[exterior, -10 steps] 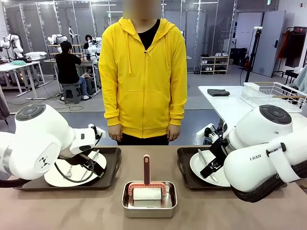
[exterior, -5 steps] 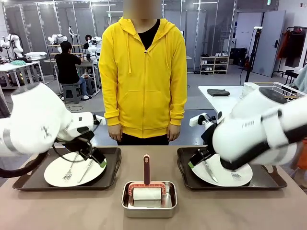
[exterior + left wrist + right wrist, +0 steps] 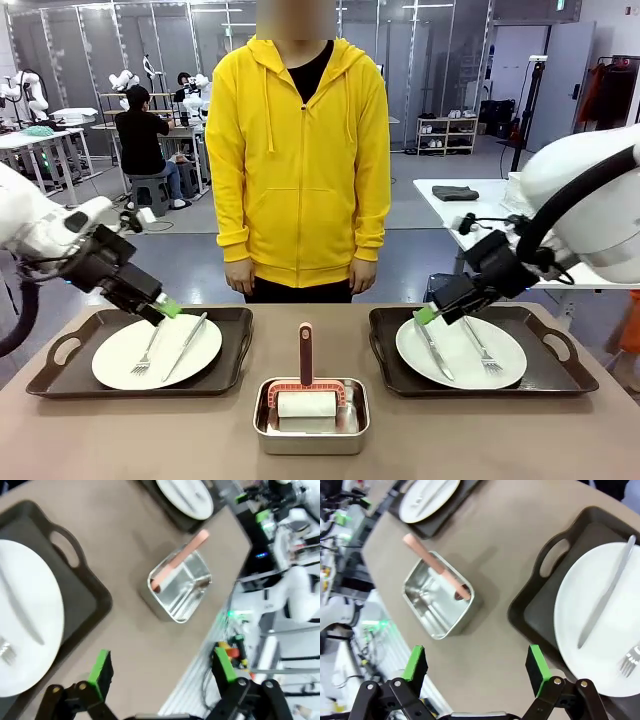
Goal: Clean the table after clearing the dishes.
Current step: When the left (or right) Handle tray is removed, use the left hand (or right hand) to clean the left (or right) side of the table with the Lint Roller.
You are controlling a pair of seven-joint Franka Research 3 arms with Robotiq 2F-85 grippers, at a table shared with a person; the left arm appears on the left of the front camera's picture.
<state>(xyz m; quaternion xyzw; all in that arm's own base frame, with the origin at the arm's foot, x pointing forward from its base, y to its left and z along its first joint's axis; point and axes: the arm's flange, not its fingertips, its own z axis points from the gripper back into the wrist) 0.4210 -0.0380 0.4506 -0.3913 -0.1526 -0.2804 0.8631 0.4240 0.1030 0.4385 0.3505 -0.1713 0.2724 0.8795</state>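
- Wide open and empty, the left gripper (image 3: 165,309) hangs in the front view at the left of the frame, just above the far rim of the left tray (image 3: 60,352). The right gripper (image 3: 428,316) mirrors it at the right, over the inner end of the right tray (image 3: 572,347), with its pads apart too and nothing held.
- Also in the front view, the left plate (image 3: 112,362) and the right plate (image 3: 502,368) each lie on a tray, the left one with a fork (image 3: 147,351) and a knife (image 3: 186,345) on it. The dishes are not yet cleared. Stacking cutlery on plate and plate on a handled tray probably lets each set go off in one lift.
- At the bottom centre, between the trays, a steel pan (image 3: 262,428) holds a roller (image 3: 306,403). Its pink handle stands upright out of the pan. It likely waits there for wiping the table (image 3: 120,440) afterwards.
- In the left wrist view, the left gripper (image 3: 162,670) shows its green pads spread at the bottom edge, over bare table (image 3: 125,535). The left tray (image 3: 90,587) and left plate (image 3: 25,625) fill the left side, and the steel pan (image 3: 192,595) sits at centre.
- In the right wrist view, the right gripper (image 3: 476,664) is equally spread and grips nothing. The right tray (image 3: 540,607), right plate (image 3: 590,645), knife (image 3: 607,600) and fork (image 3: 631,661) lie at the right. The steel pan (image 3: 432,605) is at left of centre.
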